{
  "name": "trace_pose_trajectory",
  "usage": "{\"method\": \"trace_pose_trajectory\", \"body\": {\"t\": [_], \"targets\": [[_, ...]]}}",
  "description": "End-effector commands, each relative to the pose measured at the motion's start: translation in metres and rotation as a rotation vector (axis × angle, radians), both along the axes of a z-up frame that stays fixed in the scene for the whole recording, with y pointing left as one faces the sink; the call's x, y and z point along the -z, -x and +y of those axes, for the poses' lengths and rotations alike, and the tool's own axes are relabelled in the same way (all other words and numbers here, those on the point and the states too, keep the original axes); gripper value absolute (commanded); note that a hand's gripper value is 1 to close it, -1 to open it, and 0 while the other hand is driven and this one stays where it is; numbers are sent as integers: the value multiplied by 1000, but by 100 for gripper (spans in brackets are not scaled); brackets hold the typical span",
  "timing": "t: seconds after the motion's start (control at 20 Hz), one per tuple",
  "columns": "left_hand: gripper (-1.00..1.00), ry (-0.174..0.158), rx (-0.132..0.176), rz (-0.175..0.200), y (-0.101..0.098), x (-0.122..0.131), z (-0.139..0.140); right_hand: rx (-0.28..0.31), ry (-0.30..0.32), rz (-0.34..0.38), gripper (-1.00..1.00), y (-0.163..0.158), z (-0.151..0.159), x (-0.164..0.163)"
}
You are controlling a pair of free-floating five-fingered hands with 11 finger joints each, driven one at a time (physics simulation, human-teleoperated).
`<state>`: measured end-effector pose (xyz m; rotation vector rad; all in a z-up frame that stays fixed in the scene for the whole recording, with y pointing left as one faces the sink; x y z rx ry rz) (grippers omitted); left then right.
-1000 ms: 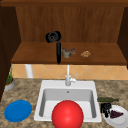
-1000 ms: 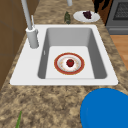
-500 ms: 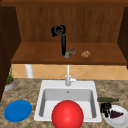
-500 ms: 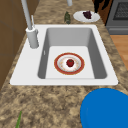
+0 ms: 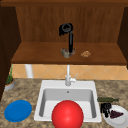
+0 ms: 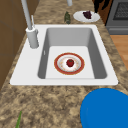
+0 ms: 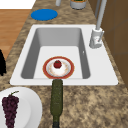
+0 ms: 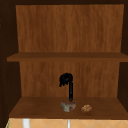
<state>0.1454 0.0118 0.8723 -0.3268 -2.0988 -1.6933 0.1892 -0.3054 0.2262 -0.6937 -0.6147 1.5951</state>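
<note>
Left robot hand up at the shelf, fingers curled round the top of a black rod standing over a small grey lump. Tilt the rod and the grey lump could slide off the shelf edge, or bump the brown lump just beside it. Right robot hand curled, idle by the grape plate on the bench.

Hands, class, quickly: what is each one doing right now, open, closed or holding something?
Left hand: up in the cabinet, fingers curled round the top of a black rod standing over a grey lump.
Right hand: by the grape plate; cannot tell.
</note>
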Motion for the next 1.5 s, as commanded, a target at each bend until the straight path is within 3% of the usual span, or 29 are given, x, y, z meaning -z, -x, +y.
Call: {"method": "trace_pose_trajectory", "body": {"t": [0.0,0.15,0.2,0.25,0.35,0.85,0.95,1.15,1.3,1.45], "targets": [[-100,-11,0,85,-15,12,-15,0,0,0,0,0,0,0],[-100,-24,27,57,-27,34,-22,0,0,0,0,0,0,0],[-100,-23,25,54,-32,41,-27,0,0,0,0,0,0,0],[-100,-16,2,54,-38,48,-35,0,0,0,0,0,0,0],[-100,-3,1,46,-48,59,-36,0,0,0,0,0,0,0],[-100,10,18,65,-134,118,-26,0,0,0,0,0,0,0],[-100,2,6,66,-133,133,-37,0,0,0,0,0,0,0],[-100,3,23,99,-141,154,-41,0,0,0,0,0,0,0],[-100,2,16,165,-162,160,-41,0,0,0,0,0,0,0],[-100,2,33,171,-188,157,-35,0,0,0,0,0,0,0]]}}
